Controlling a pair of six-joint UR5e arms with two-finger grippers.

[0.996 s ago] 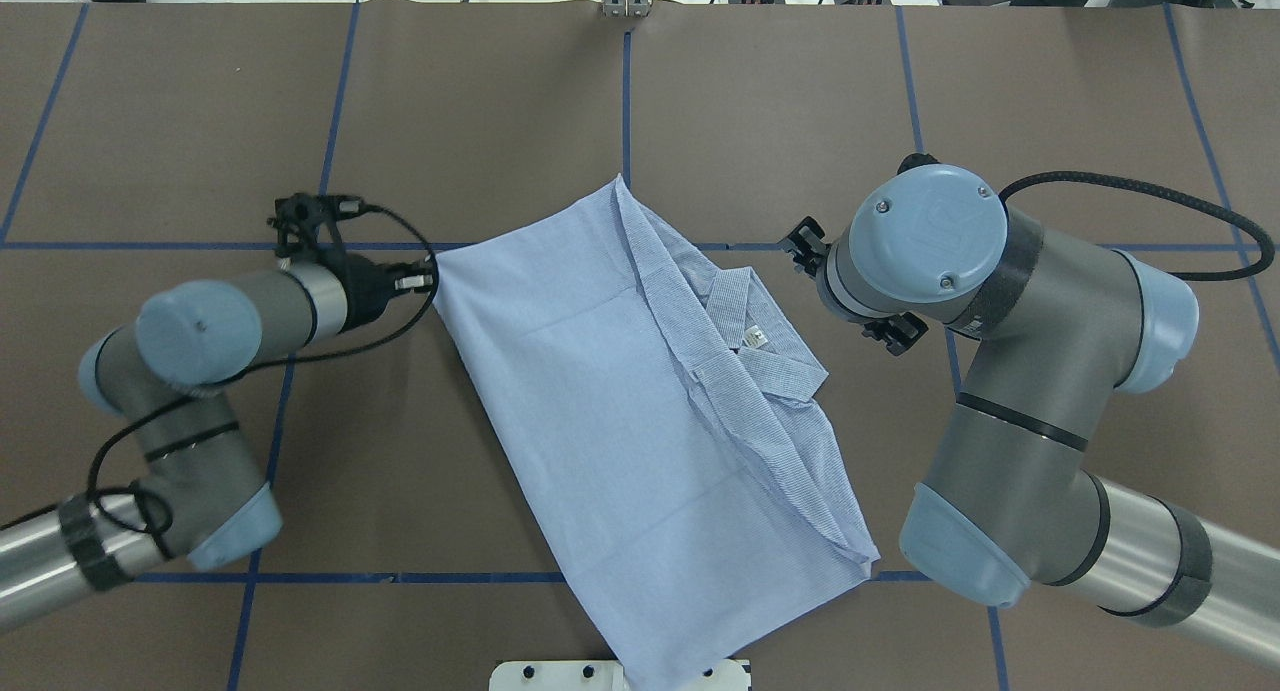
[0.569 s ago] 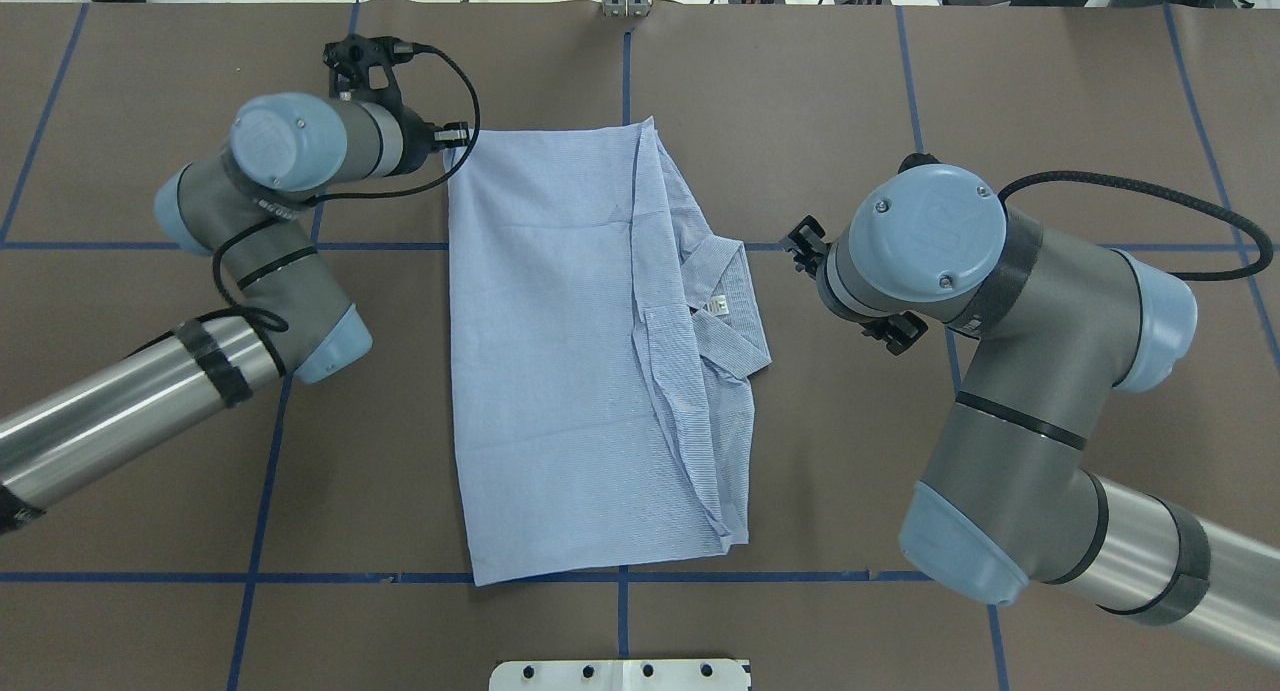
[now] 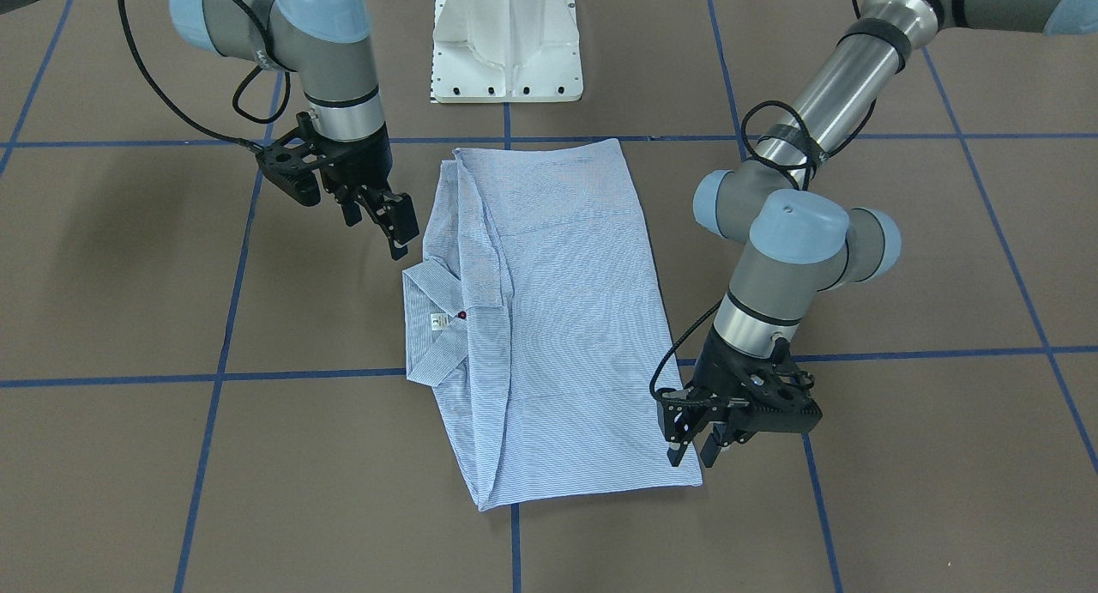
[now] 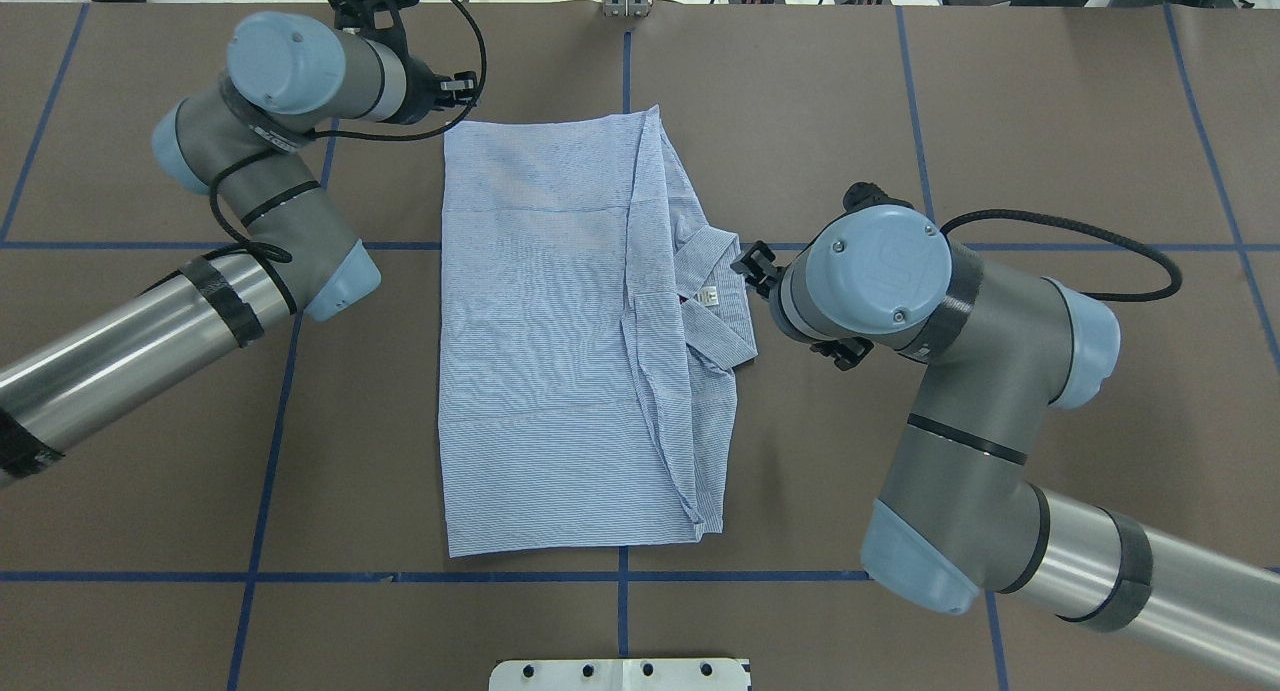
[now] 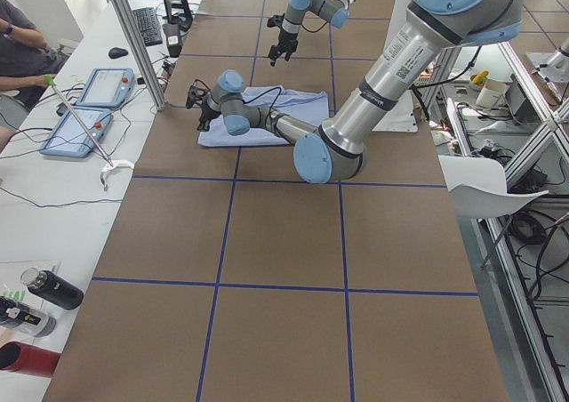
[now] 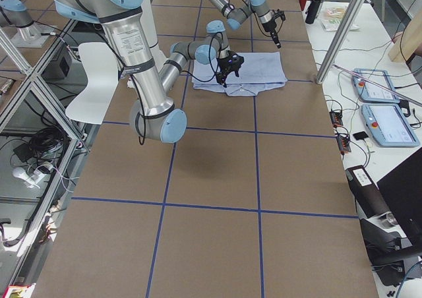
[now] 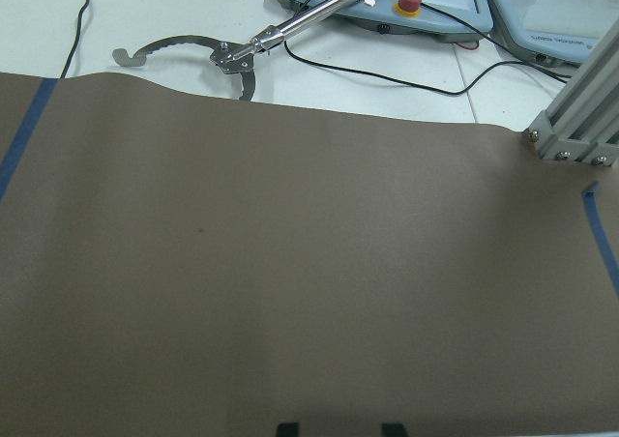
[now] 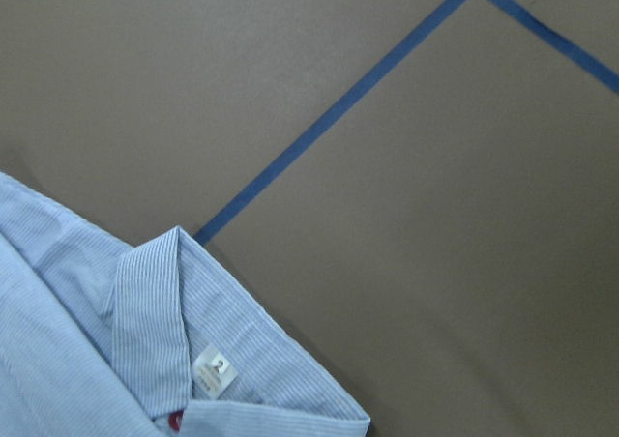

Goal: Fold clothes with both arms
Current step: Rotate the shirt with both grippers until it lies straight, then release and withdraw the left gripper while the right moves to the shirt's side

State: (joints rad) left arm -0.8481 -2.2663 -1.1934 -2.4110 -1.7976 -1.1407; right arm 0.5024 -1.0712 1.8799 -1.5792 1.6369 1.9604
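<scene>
The blue-and-white striped shirt (image 4: 540,351) lies folded flat in a tall rectangle at the table's middle, sleeves folded in. Its collar with the white label (image 4: 709,296) points toward my right arm. It also shows in the front view (image 3: 558,318). My left gripper (image 3: 695,447) hovers open and empty just above the shirt's far left corner; in the overhead view (image 4: 462,86) it sits just beyond that corner. My right gripper (image 3: 377,220) is open and empty, close beside the collar. The right wrist view shows the collar and label (image 8: 215,369) below it.
The white pedestal base (image 3: 508,44) stands at the near table edge. Blue tape lines (image 4: 300,577) cross the brown table. An aluminium post (image 7: 580,108), pendants and a metal reaching tool (image 7: 251,50) lie past the far edge. An operator (image 5: 18,37) sits there.
My left arm swung the shirt's far corner away from the robot, turning the shirt square to the table, then let go and lifted off. My right arm moved in toward the collar.
</scene>
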